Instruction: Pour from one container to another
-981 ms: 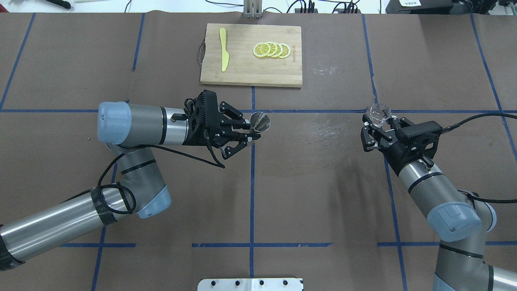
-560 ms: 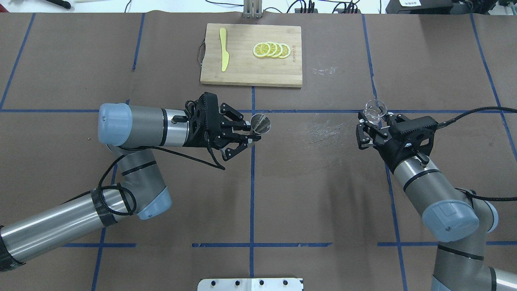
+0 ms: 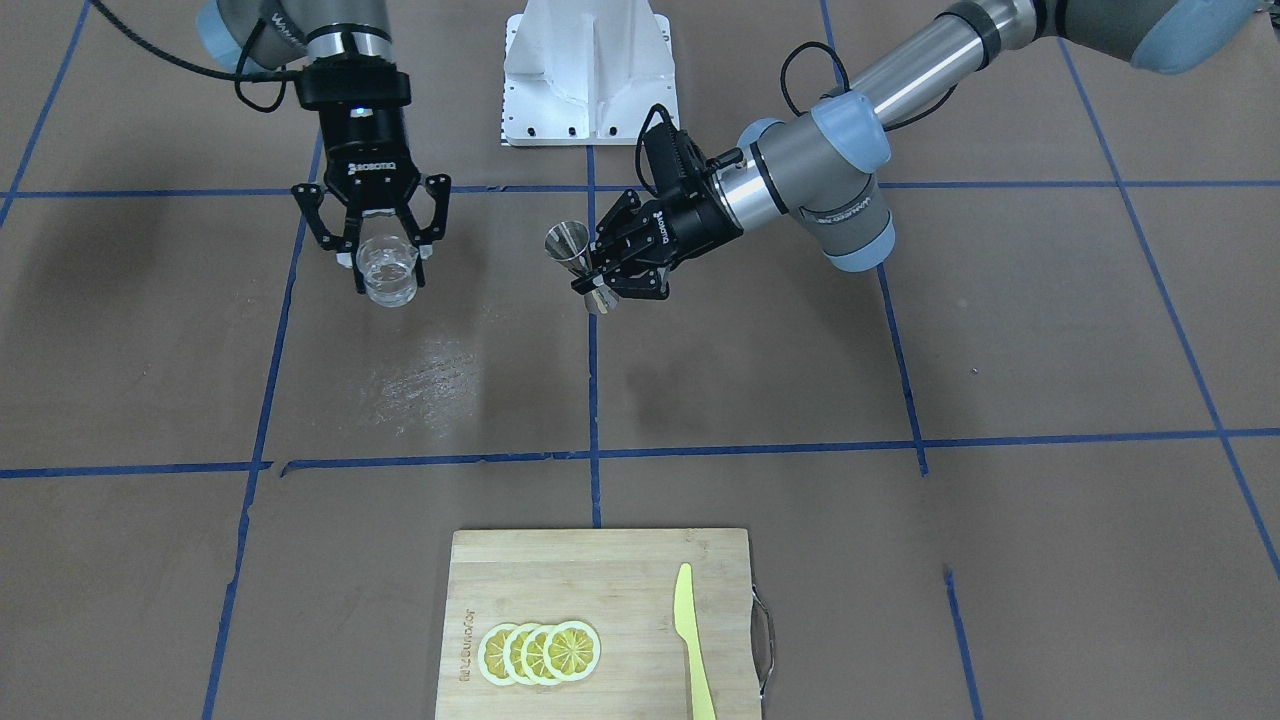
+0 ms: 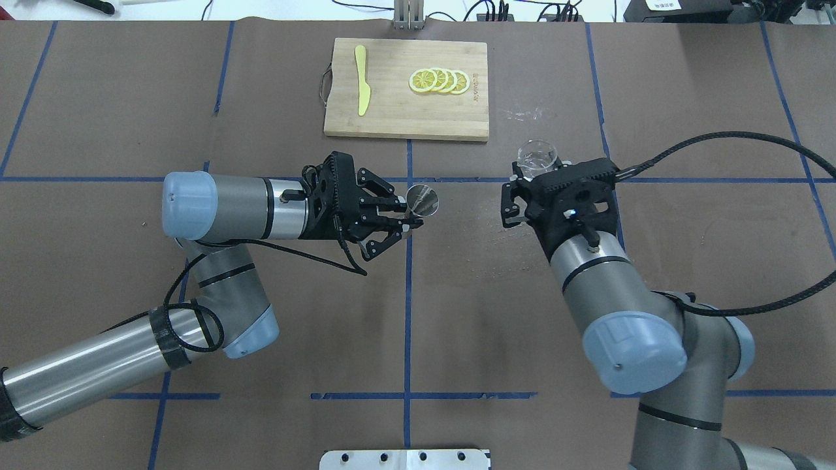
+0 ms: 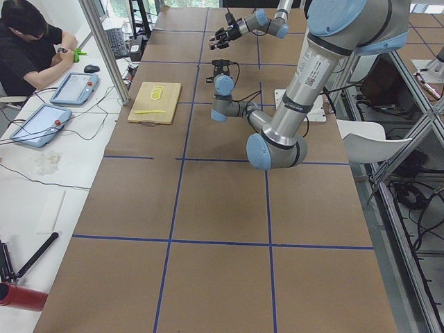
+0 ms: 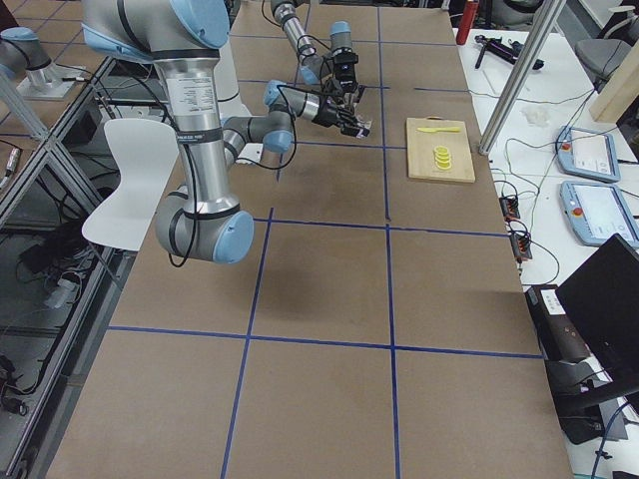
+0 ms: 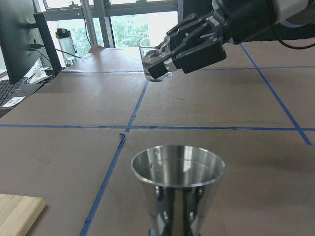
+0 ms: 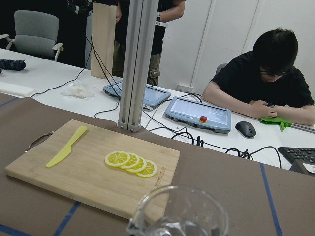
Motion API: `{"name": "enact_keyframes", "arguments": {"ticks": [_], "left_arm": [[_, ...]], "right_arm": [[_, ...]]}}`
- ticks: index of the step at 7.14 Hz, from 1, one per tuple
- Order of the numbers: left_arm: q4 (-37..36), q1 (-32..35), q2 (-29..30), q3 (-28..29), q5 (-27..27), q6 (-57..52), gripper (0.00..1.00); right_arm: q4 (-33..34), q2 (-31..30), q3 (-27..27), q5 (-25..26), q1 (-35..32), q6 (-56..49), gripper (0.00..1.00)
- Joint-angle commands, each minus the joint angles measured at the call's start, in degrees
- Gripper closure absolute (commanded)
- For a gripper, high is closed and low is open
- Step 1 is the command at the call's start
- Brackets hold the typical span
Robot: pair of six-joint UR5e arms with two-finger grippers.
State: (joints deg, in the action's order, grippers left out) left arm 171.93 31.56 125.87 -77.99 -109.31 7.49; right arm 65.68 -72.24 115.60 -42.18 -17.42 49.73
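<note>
The steel jigger point(image 4: 422, 199) point(image 3: 580, 262) point(image 7: 177, 189) is held upright above the table at its centre line, my left gripper point(image 4: 406, 215) point(image 3: 597, 275) shut on its waist. The clear glass cup point(image 4: 537, 156) point(image 3: 388, 270) point(image 8: 179, 215) point(image 7: 153, 60) holds clear liquid and hangs above the table, my right gripper point(image 4: 532, 171) point(image 3: 387, 268) shut around it. The cup stays upright, well apart from the jigger, to the right of it in the overhead view. The side views show both grippers small and far off.
A bamboo cutting board point(image 4: 392, 111) point(image 3: 600, 590) lies at the far middle with a yellow plastic knife point(image 4: 361, 79) and lemon slices point(image 4: 439, 81) on it. A wet smear point(image 3: 425, 375) marks the brown table cover between the arms. One operator sits and another stands beyond the table's far edge.
My right arm has swung the glass cup leftward and slightly farther back, toward the jigger. The left gripper with the jigger has barely moved.
</note>
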Motion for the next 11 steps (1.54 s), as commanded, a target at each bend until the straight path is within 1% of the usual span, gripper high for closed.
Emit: {"name": "enact_keyframes", "arguments": {"ticks": [1,2,4,5,6,9,10,11], "left_arm": [[-0.5,-0.2,0.2,0.1,1.0,0.2,1.00],[-0.5,-0.2,0.1,0.2,1.0,0.6,1.00],[-0.6,-0.2,0.2,0.3,0.9,3.2,1.00],[-0.6,-0.3,0.2,0.3,0.9,3.2,1.00],[-0.5,-0.4,0.1,0.3,0.9,3.2,1.00],[-0.5,-0.7,0.2,0.2,0.9,3.3,1.00],[-0.5,-0.7,0.2,0.1,0.9,3.3,1.00],[-0.5,-0.8,0.1,0.0,0.9,3.3,1.00]], "right_arm": [[14.9,8.8,0.2,4.2,2.4,0.0,1.00],[15.2,9.0,0.2,6.5,3.3,-0.1,1.00],[15.6,9.0,-0.1,8.3,3.7,-0.7,1.00],[18.1,9.4,-0.2,8.8,3.8,-3.4,1.00],[19.0,9.4,-0.3,9.8,4.2,-4.9,1.00],[19.0,11.1,-2.8,12.8,5.1,-14.5,1.00],[19.0,11.2,-3.0,12.9,5.3,-14.7,1.00],[20.5,12.5,-3.9,13.0,5.3,-14.7,1.00]]}}
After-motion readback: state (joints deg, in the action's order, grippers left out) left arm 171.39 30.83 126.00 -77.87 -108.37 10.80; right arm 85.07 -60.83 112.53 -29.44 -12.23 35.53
